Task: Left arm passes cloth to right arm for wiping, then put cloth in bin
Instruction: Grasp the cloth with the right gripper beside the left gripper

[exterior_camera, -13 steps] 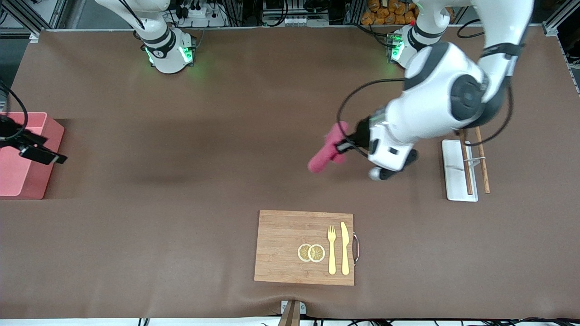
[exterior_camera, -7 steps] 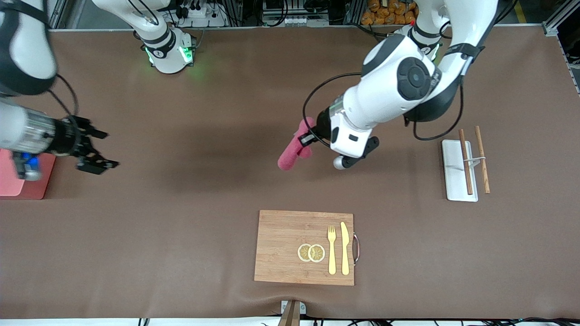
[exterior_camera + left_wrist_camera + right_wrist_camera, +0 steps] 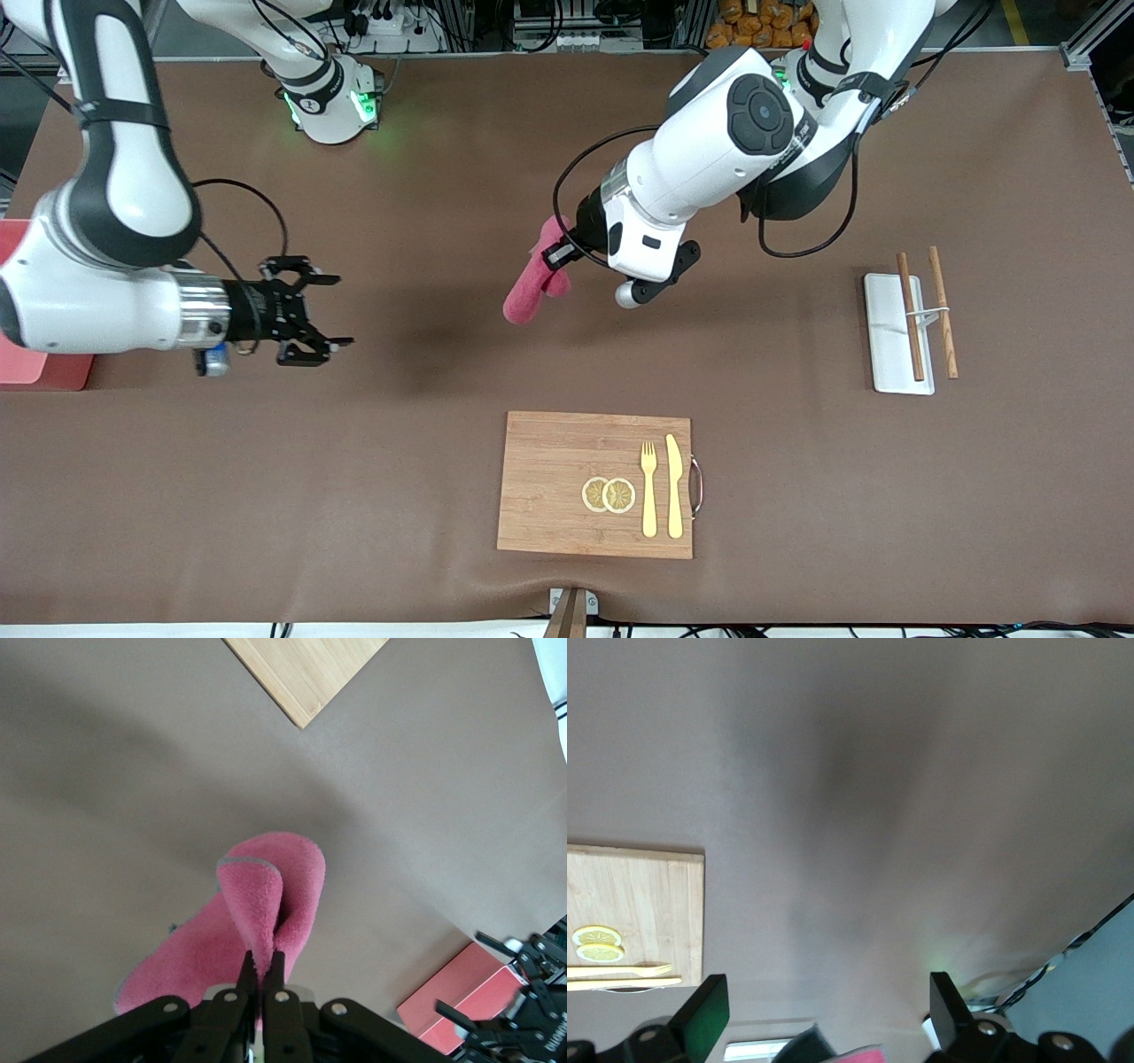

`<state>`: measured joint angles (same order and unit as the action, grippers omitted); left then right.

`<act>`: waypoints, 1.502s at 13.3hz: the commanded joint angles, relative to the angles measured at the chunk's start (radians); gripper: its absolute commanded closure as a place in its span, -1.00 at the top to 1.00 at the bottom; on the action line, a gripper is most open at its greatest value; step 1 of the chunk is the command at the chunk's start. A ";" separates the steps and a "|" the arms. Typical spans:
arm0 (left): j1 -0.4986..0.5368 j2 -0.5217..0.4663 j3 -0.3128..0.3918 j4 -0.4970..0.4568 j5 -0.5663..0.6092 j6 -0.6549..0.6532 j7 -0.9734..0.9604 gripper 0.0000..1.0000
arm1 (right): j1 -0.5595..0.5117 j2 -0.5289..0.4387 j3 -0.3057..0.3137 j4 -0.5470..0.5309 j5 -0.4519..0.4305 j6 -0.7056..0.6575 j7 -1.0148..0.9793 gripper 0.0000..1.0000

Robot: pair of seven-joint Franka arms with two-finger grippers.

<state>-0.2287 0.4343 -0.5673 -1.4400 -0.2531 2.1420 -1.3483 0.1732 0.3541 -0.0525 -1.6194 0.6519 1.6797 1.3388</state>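
The magenta-pink cloth (image 3: pixel 530 282) hangs rolled up in the air over the middle of the brown table, with my left gripper (image 3: pixel 562 257) shut on its upper fold. The left wrist view shows the plush cloth (image 3: pixel 270 904) pinched between the narrow tips of the left gripper (image 3: pixel 263 962). My right gripper (image 3: pixel 326 310) is open and empty above the table, at about the cloth's height, with a wide gap to it. In the right wrist view, the right gripper (image 3: pixel 824 1010) stands wide apart with a scrap of pink cloth (image 3: pixel 866 1054) at the frame's edge. The salmon bin (image 3: pixel 44 372) is mostly hidden under the right arm.
A wooden cutting board (image 3: pixel 554 461) near the front camera carries two lemon slices (image 3: pixel 609 494), a yellow fork (image 3: pixel 648 487) and a knife (image 3: pixel 674 486). A white chopstick rest (image 3: pixel 890 341) with two chopsticks (image 3: pixel 911 315) lies toward the left arm's end.
The left arm has carried the cloth toward the right arm's end of the table. The right arm has swung from over the bin toward the middle, gripper still open.
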 commanded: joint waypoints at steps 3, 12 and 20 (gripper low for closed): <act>-0.037 0.009 0.009 0.023 -0.003 0.047 -0.084 -1.00 | 0.140 -0.003 -0.009 0.024 0.121 0.025 0.151 1.00; -0.046 0.011 0.010 0.021 0.000 0.048 -0.086 -1.00 | 0.301 -0.009 -0.009 0.024 0.281 0.100 0.235 1.00; -0.046 0.018 0.010 0.021 0.000 0.048 -0.084 -1.00 | 0.347 -0.003 -0.010 0.019 0.288 0.193 0.237 -0.91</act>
<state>-0.2607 0.4401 -0.5647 -1.4392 -0.2531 2.1835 -1.4151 0.5118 0.3524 -0.0516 -1.5957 0.9207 1.8625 1.5620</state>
